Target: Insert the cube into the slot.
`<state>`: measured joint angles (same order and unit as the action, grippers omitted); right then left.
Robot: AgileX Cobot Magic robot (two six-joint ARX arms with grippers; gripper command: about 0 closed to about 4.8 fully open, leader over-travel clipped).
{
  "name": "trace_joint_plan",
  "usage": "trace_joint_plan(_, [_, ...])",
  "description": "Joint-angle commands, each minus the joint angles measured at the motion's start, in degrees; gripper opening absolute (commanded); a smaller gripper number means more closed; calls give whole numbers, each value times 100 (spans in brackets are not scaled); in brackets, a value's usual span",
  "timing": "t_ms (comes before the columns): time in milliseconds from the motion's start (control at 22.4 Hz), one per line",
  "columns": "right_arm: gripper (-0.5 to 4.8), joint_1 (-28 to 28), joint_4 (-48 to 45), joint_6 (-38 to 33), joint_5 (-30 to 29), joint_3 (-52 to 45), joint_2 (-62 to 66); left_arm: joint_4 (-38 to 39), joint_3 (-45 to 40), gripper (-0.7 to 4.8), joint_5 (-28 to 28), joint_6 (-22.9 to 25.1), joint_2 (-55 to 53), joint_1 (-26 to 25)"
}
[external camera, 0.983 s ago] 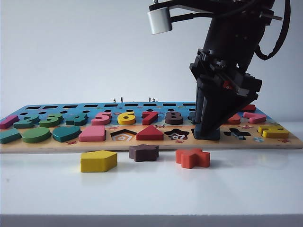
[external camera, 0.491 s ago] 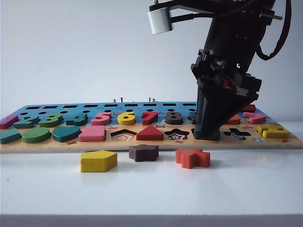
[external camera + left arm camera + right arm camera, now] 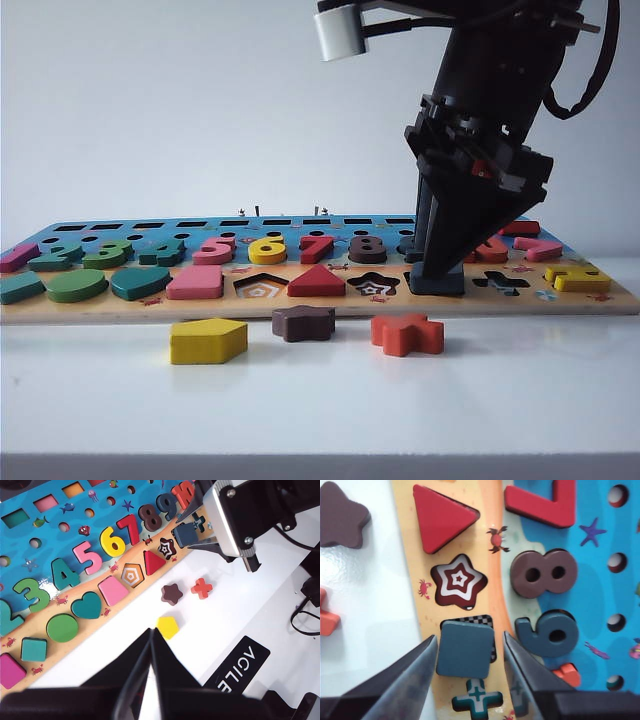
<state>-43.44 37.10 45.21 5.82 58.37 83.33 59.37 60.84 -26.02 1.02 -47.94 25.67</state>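
Note:
The cube [image 3: 466,649], a dark navy-grey square block, lies on the slot [image 3: 470,619] of the puzzle board. It sits slightly off, so a strip of checkerboard shows along two of its edges. My right gripper [image 3: 469,636] is open and straddles the cube, with a clear gap to one finger. In the exterior view its fingertips [image 3: 440,268] reach down to the cube [image 3: 436,285]. My left gripper [image 3: 151,631] is shut and empty, above the white table near the yellow pentagon [image 3: 167,626]. The left arm is out of the exterior view.
The wooden number board [image 3: 320,305] spans the table. A yellow pentagon [image 3: 207,340], a brown flower piece [image 3: 303,322] and an orange cross [image 3: 407,334] lie loose in front of it. The star cut-out [image 3: 459,582] and the cross cut-out [image 3: 476,697] flank the slot.
The right gripper has risen slightly, and the cube stays behind on the board at the slot. The loose pieces have not moved.

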Motion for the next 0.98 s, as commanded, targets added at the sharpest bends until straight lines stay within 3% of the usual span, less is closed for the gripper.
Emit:
trace_joint_plan(45, [244,-4,-109,-66,-2,11,-153,-90,37,17,-33,-9,4,-7])
trace_joint_plan(759, [239,-15,289,-1467,-219,9,-553,-90,37,17,-33,-9,4,-7])
trace_joint_plan(983, [227,-20,337,-2656,-199,13,-1121,-90,37,17,-33,-7,4,-7])
